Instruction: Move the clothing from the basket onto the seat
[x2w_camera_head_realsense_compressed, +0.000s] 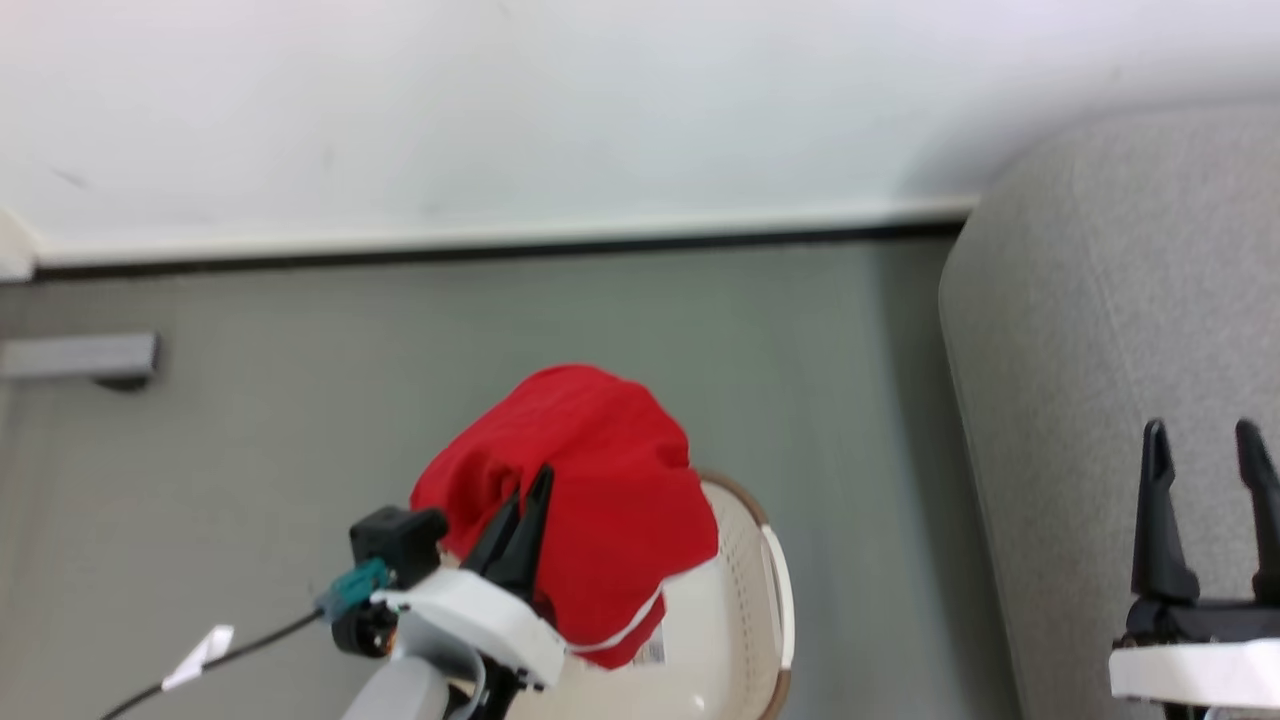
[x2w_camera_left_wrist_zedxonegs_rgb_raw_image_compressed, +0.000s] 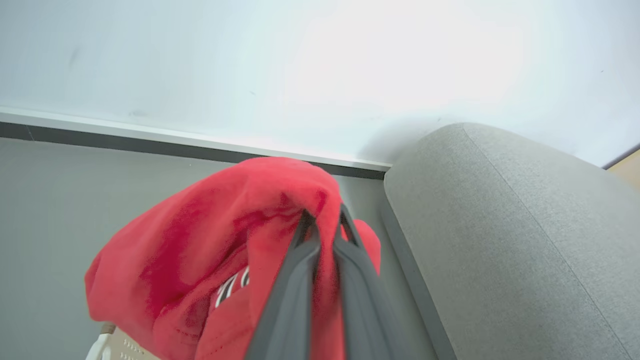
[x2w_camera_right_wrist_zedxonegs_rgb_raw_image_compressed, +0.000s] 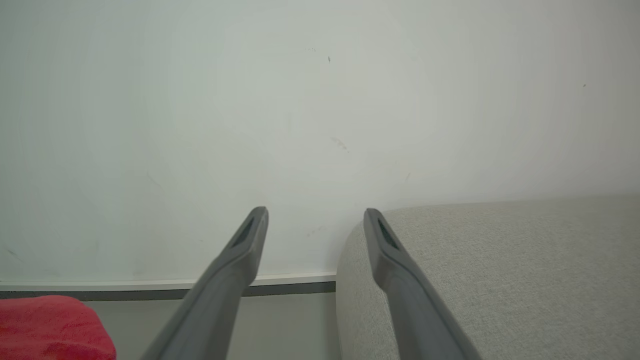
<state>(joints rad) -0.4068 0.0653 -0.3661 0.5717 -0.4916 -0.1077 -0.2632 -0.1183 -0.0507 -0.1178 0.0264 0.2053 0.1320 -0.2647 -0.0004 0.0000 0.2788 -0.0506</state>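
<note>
1. The left gripper is pinched tight on a fold of the bright red soft clothing. The clothing hangs just above the oval cream-white plastic basket.
2. The right gripper has its fingers spread and holds nothing. It sits over the big light grey fabric seat.
3. The pinch looks small. The cloth may slip out and drop on the grey floor short of the seat.
4. The low hem may snag the basket's rim and drag it.
5. A white tag at the hem and white print are too small to read.
</note>
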